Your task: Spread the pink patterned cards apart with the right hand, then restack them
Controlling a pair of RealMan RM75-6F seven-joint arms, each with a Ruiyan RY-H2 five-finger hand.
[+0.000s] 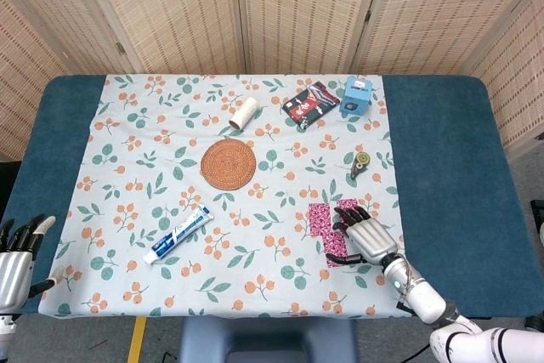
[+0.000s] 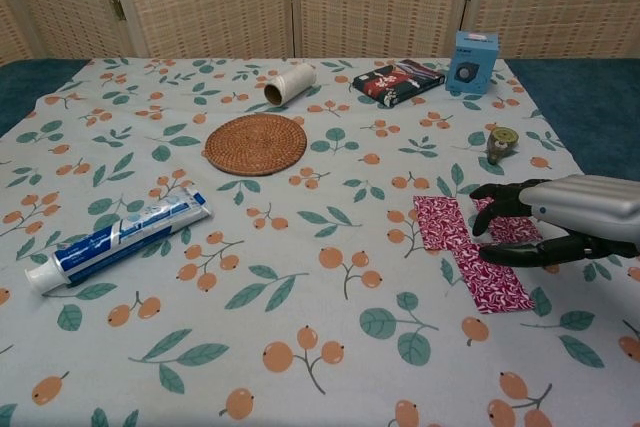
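Note:
The pink patterned cards lie spread on the floral cloth, near the front right. One card sits flat to the left, and a second trails toward the front edge. A third shows partly between the fingers and thumb. My right hand hovers over the right side of the spread with fingers curved and apart. Its thumb lies along the second card, and I cannot tell if the fingertips press down. My left hand hangs off the front left corner, fingers apart, holding nothing.
A toothpaste tube lies front left and a woven coaster sits mid-table. A white roll, a dark packet and a blue box line the back. A small round tape dispenser lies just behind the cards.

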